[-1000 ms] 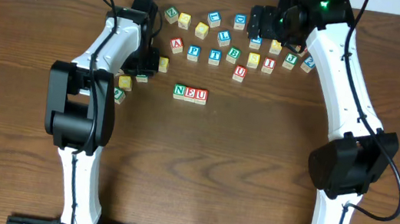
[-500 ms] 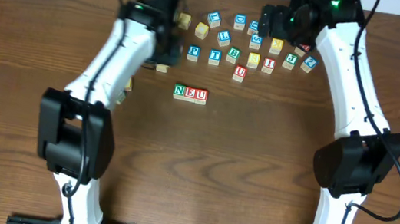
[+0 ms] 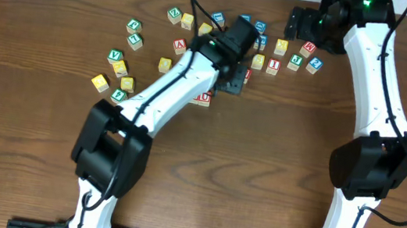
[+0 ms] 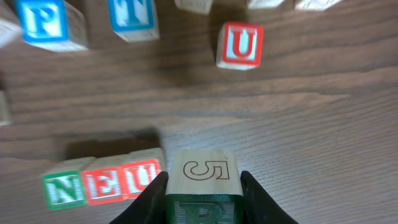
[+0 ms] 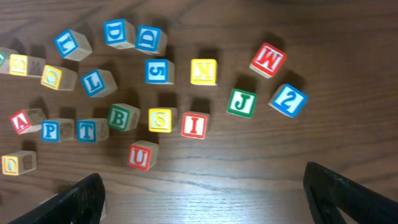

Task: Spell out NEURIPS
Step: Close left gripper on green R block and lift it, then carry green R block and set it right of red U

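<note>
My left gripper (image 4: pixel 202 202) is shut on a wooden block (image 4: pixel 202 177) with a 5 on top and a green R on its front face. It hangs just right of the row N (image 4: pixel 63 190), E (image 4: pixel 102 185), U (image 4: pixel 142 177). In the overhead view this gripper (image 3: pixel 233 77) covers most of the row (image 3: pixel 203 97). My right gripper (image 5: pixel 211 199) is open and empty above the loose blocks, among them I (image 5: pixel 194 124), S (image 5: pixel 160 119), P (image 5: pixel 56 129) and a red U (image 5: pixel 140 155). It sits at the back right in the overhead view (image 3: pixel 304 23).
Loose letter blocks lie along the back: T (image 5: pixel 85 129), B (image 5: pixel 122 116), J (image 5: pixel 241 102), M (image 5: pixel 267 60), 2 (image 5: pixel 288 100). Several more blocks lie scattered at the left (image 3: pixel 116 57), with a yellow one (image 3: pixel 100 82) nearest the left edge.
My left arm has swung from the left block cluster rightward to the spot beside the NEU row, carrying the block. My right gripper has drifted a little right.
</note>
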Robot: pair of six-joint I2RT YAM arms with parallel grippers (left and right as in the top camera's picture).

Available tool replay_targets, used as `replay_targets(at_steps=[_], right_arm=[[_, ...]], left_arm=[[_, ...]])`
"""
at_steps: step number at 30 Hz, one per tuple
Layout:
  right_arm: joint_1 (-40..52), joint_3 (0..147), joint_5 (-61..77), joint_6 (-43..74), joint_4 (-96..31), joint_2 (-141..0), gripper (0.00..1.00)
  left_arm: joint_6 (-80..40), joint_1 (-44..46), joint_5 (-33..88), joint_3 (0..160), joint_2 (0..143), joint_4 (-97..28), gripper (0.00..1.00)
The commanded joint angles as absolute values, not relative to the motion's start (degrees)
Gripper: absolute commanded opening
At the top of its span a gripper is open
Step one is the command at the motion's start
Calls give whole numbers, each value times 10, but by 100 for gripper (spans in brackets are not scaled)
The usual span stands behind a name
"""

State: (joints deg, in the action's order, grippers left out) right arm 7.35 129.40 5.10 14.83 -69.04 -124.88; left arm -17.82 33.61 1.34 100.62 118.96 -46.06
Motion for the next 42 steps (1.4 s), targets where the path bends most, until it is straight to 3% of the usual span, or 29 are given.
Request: replay_targets(at_steps=[1,42], right_arm=[[70,1303,46,131,-697,-1255,97],[71,1303,46,126,-722,-1255,98]], left_arm=[[-199,341,8,1006,1220,-461,28],[-243,334,-13,987,1289,-441,29]])
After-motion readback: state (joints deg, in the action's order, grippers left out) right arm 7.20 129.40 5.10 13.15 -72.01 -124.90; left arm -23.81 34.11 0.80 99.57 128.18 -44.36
